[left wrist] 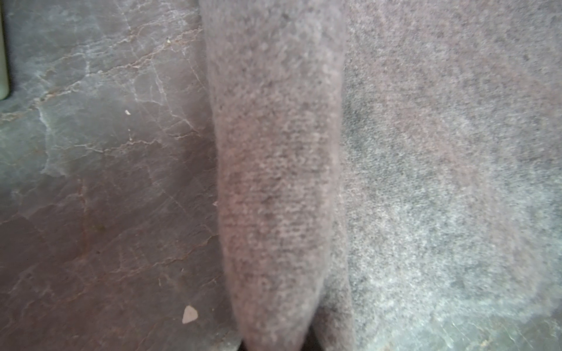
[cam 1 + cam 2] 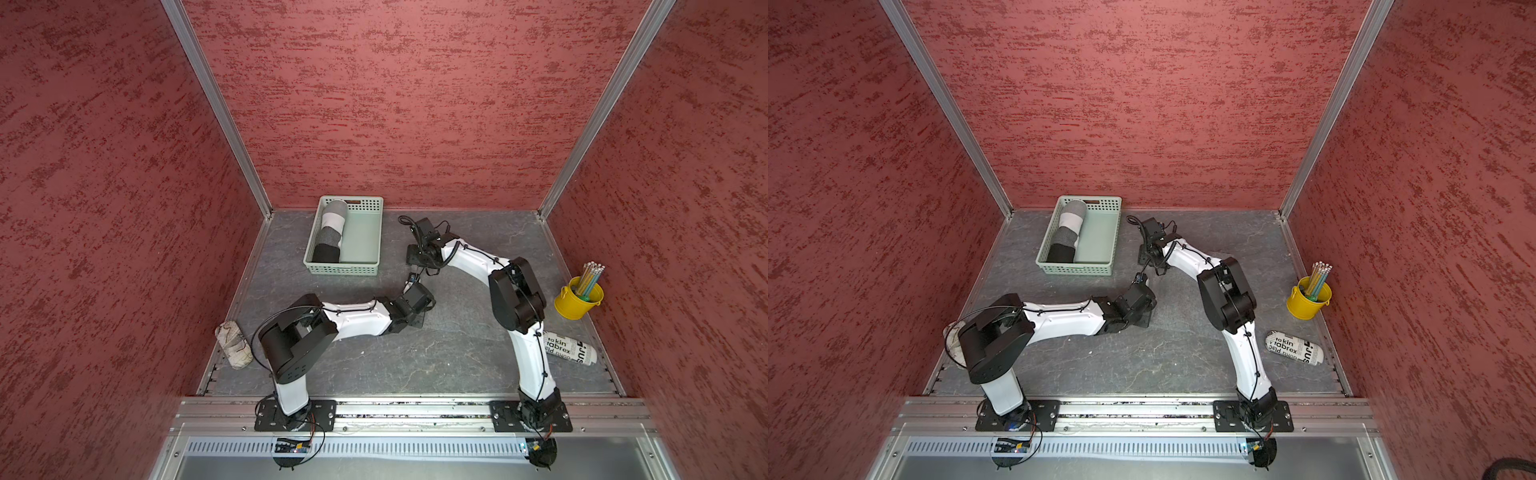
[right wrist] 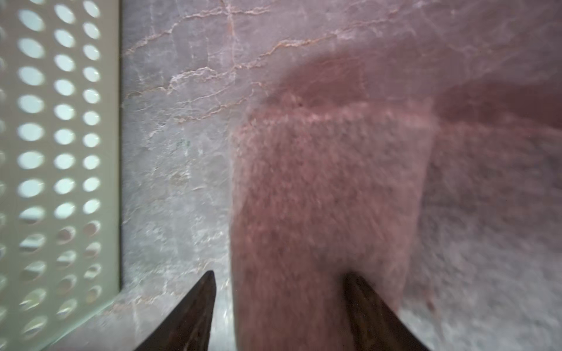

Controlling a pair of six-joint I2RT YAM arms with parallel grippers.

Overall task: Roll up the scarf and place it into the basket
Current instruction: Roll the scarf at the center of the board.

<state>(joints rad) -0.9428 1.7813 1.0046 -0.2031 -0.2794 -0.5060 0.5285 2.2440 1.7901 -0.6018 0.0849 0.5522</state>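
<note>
While scarf [image 2: 332, 226] lies on table | left fingers [image 2: 412, 309] closed | right fingers [image 3: 194, 313] parted, beside basket wall

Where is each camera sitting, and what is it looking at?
Top views: high at the front, looking down on the table; left arm, right arm, basket and the rolled cloth in it show.
Left wrist: on the left arm, facing the table and a fuzzy grey shape; hardly any robot shows.
Right wrist: on the right arm, facing the table beside the basket; two dark fingertips show.
Shared: the basket, in top and right wrist views.
</note>
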